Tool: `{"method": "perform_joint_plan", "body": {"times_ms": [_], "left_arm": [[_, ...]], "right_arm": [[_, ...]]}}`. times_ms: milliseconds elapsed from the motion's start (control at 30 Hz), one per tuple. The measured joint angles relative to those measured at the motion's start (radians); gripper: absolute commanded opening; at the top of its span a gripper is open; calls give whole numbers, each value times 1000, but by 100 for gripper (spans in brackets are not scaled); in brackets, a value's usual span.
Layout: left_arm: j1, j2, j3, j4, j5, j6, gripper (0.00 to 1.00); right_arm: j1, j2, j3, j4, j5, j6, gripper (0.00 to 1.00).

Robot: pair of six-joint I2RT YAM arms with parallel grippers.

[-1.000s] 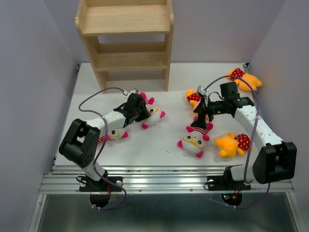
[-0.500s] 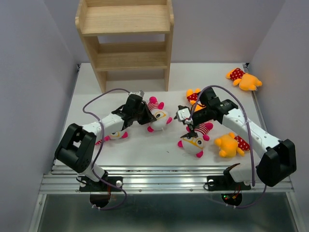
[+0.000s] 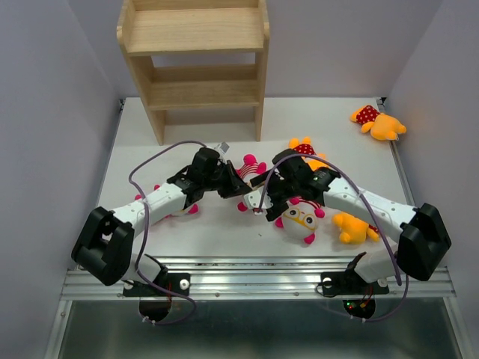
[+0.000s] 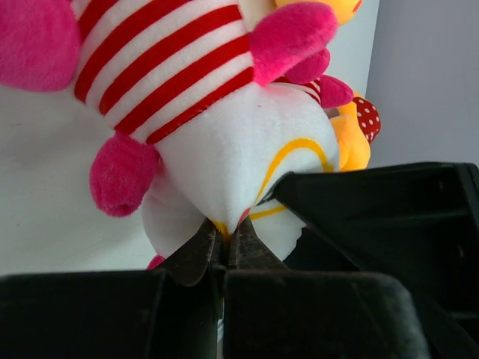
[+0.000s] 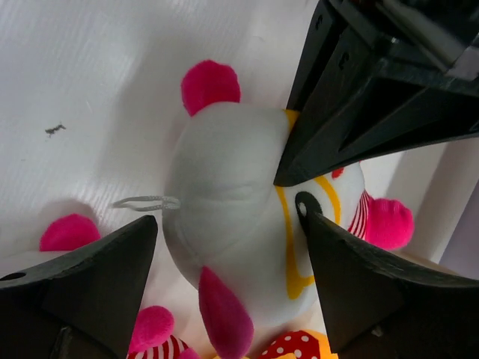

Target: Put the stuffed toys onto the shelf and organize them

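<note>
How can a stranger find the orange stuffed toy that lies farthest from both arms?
Start at the wooden shelf at the back of the white table, then go right to the far corner. There an orange-yellow stuffed toy with a red dotted body lies alone. The other orange toys lie next to white striped ones.

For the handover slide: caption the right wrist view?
Open right gripper straddles a white-faced plush toy pinched by the left gripper.

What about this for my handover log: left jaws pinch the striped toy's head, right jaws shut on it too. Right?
No: the right gripper is open, jaws either side of the striped toy's head, per the right wrist view. The left gripper pinches it.
</note>
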Motion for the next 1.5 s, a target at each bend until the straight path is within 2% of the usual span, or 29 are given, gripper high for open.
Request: {"method": "perform_joint_plan", "body": {"times_ms": [167,267,300,333,367,467,500,533,600,633,733,833,1067,1267,1500], "left_arm": [[2,-27,-27,11,4,-21,0],[3,-37,-50,18,8,-33,0],[2,-38,-57,22,10,-38,0],[2,-38,-63,25,12,-45,0],[2,-38,-65,26,14,-49,0],[3,-48,-67,31,13,-59,0],[6,-52,-67,32,12,-60,0],[8,-59,-68,31,9,-63,7],[11,-75,-68,27,-1,-68,21],[13,-84,-68,22,-6,-73,41],[27,-142,-70,-6,-35,-75,72],[48,-253,-70,-39,-67,-84,83],[94,-512,29,-195,-222,-2,90],[134,-649,96,-357,-409,85,91],[136,-745,96,-509,-515,108,91]], "right_arm": [[23,10,-11,35,103,-18,78],[45,5,-60,93,168,-32,62],[50,4,-78,114,185,-34,50],[54,5,-91,132,194,-35,44],[57,5,-98,150,204,-36,30],[58,5,-99,189,218,-26,7],[58,5,-99,196,219,-24,4],[58,5,-98,205,221,-14,1],[58,5,-91,217,222,13,1],[58,5,-83,222,221,40,1],[58,5,-56,225,217,113,1],[56,5,-27,221,208,211,1],[35,29,79,190,175,426,1],[-12,113,265,192,140,561,1],[-56,243,503,214,141,637,1]]}}
